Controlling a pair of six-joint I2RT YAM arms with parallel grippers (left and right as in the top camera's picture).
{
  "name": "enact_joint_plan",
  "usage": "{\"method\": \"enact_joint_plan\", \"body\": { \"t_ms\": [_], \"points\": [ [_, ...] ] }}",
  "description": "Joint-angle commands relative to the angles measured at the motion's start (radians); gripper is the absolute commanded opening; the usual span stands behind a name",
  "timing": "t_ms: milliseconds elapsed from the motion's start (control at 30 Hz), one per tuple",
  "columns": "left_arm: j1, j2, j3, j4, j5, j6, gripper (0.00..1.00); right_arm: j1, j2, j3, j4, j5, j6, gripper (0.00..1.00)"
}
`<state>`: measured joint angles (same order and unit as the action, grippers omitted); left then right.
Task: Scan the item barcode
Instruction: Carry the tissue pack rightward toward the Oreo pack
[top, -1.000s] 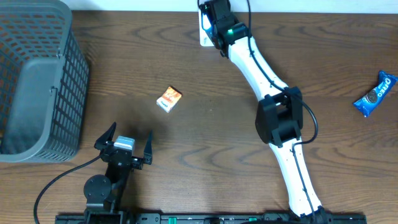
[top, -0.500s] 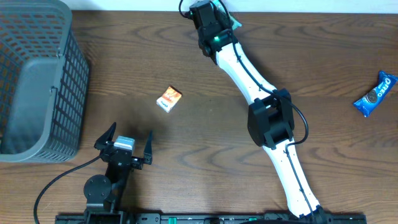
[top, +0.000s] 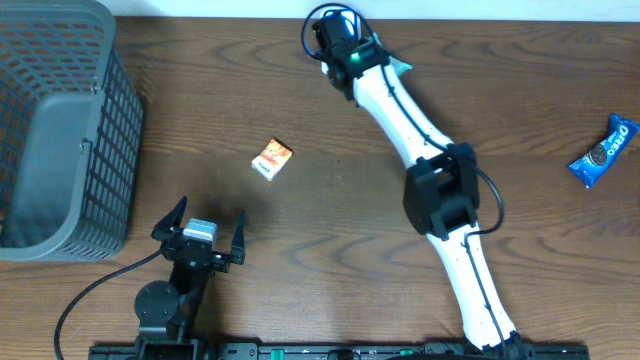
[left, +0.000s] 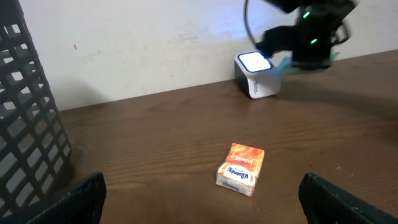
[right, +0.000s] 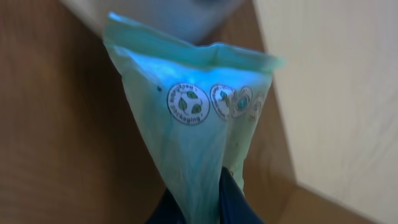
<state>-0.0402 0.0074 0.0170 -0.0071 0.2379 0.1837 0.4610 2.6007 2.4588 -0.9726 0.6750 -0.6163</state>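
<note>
right wrist: right gripper (right: 213, 200) pinches a pale green plastic packet (right: 193, 124). white cube scanner (left: 255, 75) sits just beyond its far end.

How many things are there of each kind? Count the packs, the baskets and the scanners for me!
Packs: 3 (orange box, blue Oreo pack, green packet)
Baskets: 1 (grey basket)
Scanners: 1 (white scanner)
Total: 5
</note>
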Motion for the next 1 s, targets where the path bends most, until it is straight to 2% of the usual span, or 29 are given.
{"method": "enact_joint_plan", "body": {
  "t_ms": [0, 100, 233, 400, 567, 667, 767, 900, 933, 967],
  "points": [
    [0.000, -0.003, -0.013, -0.038, 0.023, -0.005, 0.98, -0.054, -0.137, 0.018, -0.101, 0.008, 0.119, 0.01],
    [0.000, -0.003, -0.013, -0.038, 0.023, -0.005, 0.98, -0.110, -0.176, 0.018, -0.256, 0.007, 0.256, 0.01],
    [0.000, -0.003, -0.013, -0.038, 0.023, -0.005, 0.98, -0.230, -0.183, 0.017, -0.432, -0.001, 0.570, 0.01],
    [0.000, -0.003, -0.013, -0.038, 0.023, -0.005, 0.98, -0.393, -0.176, -0.023, -0.494, -0.072, 0.857, 0.01],
    [0.000, -0.003, -0.013, -0.038, 0.023, -0.005, 0.98, -0.574, -0.176, -0.125, -0.406, -0.368, 0.947, 0.01],
    [0.000, -0.003, -0.013, -0.038, 0.023, -0.004, 0.98, -0.668, -0.176, -0.216, -0.325, -0.463, 0.970, 0.01],
    [0.000, -0.003, -0.013, -0.038, 0.023, -0.005, 0.98, -0.729, -0.176, -0.295, -0.269, -0.460, 0.982, 0.01],
    [0.000, -0.003, -0.013, -0.038, 0.023, -0.005, 0.98, -0.800, -0.176, -0.361, -0.240, -0.348, 0.983, 0.05],
    [0.000, -0.003, -0.013, -0.038, 0.023, -0.005, 0.98, -0.819, -0.176, -0.362, -0.243, -0.321, 0.982, 0.24],
    [0.000, -0.003, -0.013, -0.038, 0.023, -0.005, 0.98, -0.836, -0.177, -0.360, -0.248, -0.305, 0.980, 0.54]
  ]
}}
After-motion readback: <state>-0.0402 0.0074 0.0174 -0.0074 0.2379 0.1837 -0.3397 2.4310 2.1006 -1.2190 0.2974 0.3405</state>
